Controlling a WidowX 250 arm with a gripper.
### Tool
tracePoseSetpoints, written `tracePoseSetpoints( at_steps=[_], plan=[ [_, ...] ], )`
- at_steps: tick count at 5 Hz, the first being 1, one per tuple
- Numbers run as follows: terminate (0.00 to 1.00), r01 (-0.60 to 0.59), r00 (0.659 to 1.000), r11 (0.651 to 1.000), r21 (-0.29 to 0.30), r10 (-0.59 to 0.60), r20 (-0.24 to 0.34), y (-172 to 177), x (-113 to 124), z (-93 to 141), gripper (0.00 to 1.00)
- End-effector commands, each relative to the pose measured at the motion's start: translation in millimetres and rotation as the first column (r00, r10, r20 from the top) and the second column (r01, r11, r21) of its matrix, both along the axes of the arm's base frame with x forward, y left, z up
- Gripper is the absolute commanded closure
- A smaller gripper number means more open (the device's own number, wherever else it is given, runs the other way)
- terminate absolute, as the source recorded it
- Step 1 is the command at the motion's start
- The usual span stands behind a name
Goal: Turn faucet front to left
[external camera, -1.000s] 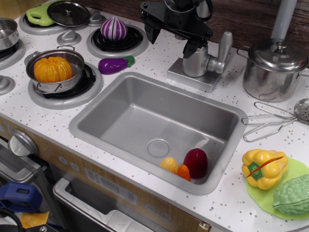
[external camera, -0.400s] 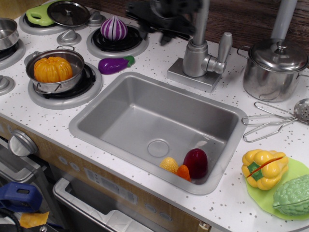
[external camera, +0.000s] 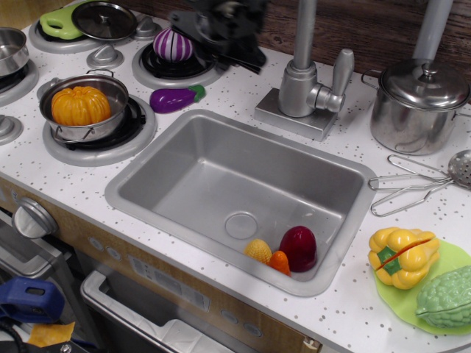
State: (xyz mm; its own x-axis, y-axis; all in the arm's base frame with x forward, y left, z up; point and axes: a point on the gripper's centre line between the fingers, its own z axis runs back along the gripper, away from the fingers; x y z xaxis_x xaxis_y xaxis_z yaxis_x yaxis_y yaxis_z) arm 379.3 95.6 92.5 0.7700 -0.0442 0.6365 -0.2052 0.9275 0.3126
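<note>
The matte silver faucet stands on its square base behind the sink. Its upright pipe rises out of the top of the frame, and its paddle lever sticks out to the right. My black gripper is blurred at the top, to the left of the faucet pipe and apart from it, above the burner with the purple onion. I cannot tell from the blur how its jaws stand.
A purple eggplant lies left of the faucet. A pot with an orange pumpkin sits on the left burner. A steel lidded pot stands right of the faucet, with a grey pole behind it. Toy foods lie in the sink.
My gripper was over the faucet body a second ago; it has moved left and away, leaving the pipe and body uncovered. The faucet's base and lever look unchanged.
</note>
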Motion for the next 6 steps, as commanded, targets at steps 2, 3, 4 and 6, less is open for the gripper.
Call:
tracePoseSetpoints(
  at_steps=[2, 3, 4, 6],
  plan=[
    [0.0, 0.05, 0.995, 0.997, 0.052, -0.054, 0.081, 29, 32, 26, 1.0],
    [0.0, 0.056, 0.993, 0.997, 0.059, -0.062, 0.099, 36, 47, 33, 1.0],
    [0.0, 0.052, 0.991, 0.995, 0.08, -0.061, 0.118, 42, 59, 44, 1.0],
    [0.0, 0.051, 0.989, 0.993, 0.103, -0.065, 0.136, 49, 75, 55, 1.0]
  ],
)
